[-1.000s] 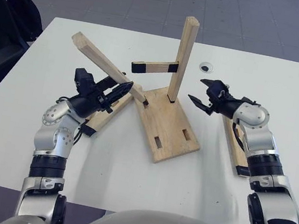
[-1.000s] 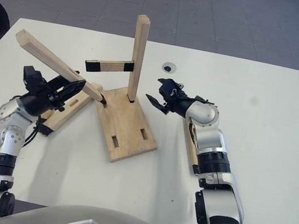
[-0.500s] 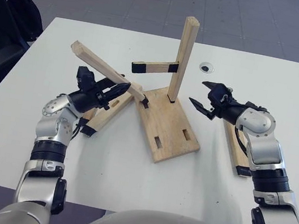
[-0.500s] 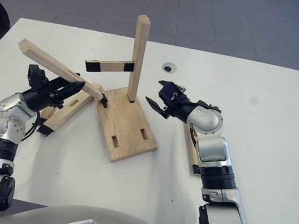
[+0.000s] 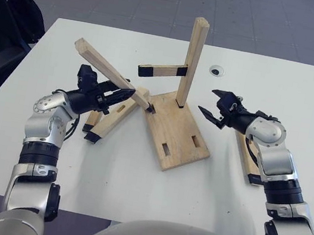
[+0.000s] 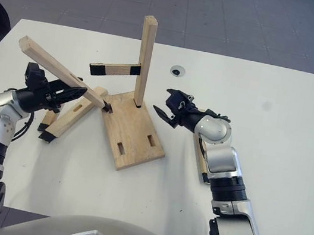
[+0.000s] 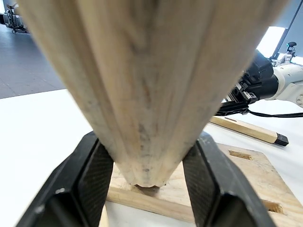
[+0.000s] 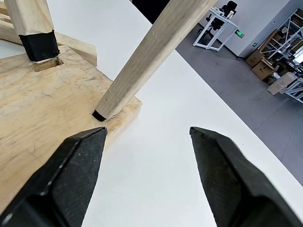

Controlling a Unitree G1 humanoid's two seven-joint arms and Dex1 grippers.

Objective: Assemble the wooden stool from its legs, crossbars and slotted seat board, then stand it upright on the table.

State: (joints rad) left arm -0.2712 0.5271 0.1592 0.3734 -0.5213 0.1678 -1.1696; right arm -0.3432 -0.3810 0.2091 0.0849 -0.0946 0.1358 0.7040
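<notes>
Leg-fitting was the step in hand. Head view: the left gripper (image 5: 121,94) clamped a slanted leg (image 5: 102,64), tip at a corner slot (image 5: 151,109) of the flat seat board (image 5: 179,138). Left wrist view: fingers (image 7: 92,179) pinched it. Right wrist view: the right gripper (image 8: 147,133) gaped empty beside the board. Next probably called for tipping it upright.

No words or numbers can be read anywhere. A little green lit sign (image 8: 238,33) hangs in the room far behind the table (image 8: 156,189), but it is too small to read. Some brown boxes (image 8: 266,66) stand on the floor there, and any print on them is too tiny to make out.
</notes>
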